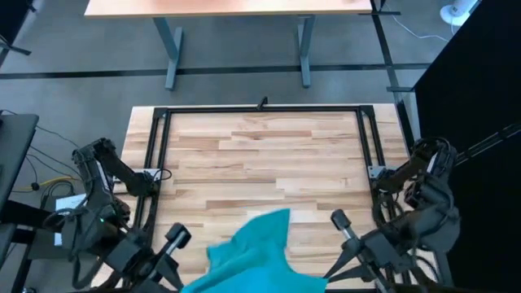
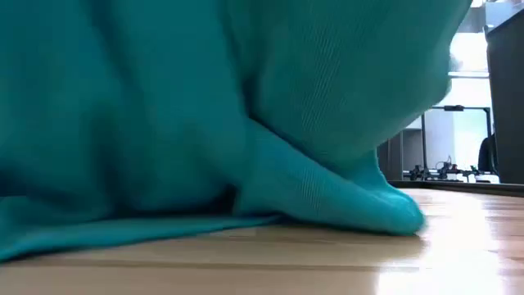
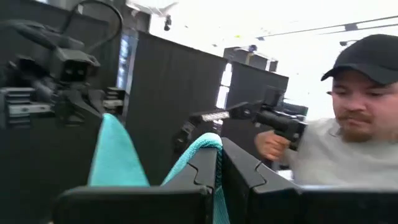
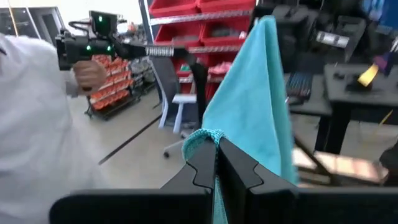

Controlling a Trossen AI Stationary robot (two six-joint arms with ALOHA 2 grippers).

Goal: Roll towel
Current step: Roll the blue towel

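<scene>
The teal towel (image 1: 252, 252) hangs from my two raised grippers over the middle of the table's near edge. One corner (image 1: 281, 216) points toward the far side, and the near part runs off the picture's bottom edge. In the low view the towel (image 2: 205, 106) fills most of the picture, and its lower folds (image 2: 344, 209) rest on the wood. My left gripper (image 3: 219, 168) and my right gripper (image 4: 216, 162) are each shut on the towel above the near edge. Both arms reach in from the near left and near right corners in the high view, which shows the right gripper's fingertips on the towel. My left gripper pinches a hemmed edge of the towel (image 3: 208, 142) between its two shut fingers. The cloth curls over the fingertips, and a flap of it (image 3: 115, 155) stands beside them. One layer or several, I cannot tell. My right gripper pinches a hemmed edge of the towel (image 4: 202, 140) between its two shut fingers. The cloth bunches at the fingertips, and a broad flap (image 4: 255, 99) rises past them. One layer or several, I cannot tell.
A black frame (image 1: 260, 110) runs along the table's far and side edges. Bare wood (image 1: 260, 155) fills the far half of the table. A person holding a handle shows in both wrist views (image 4: 31, 124).
</scene>
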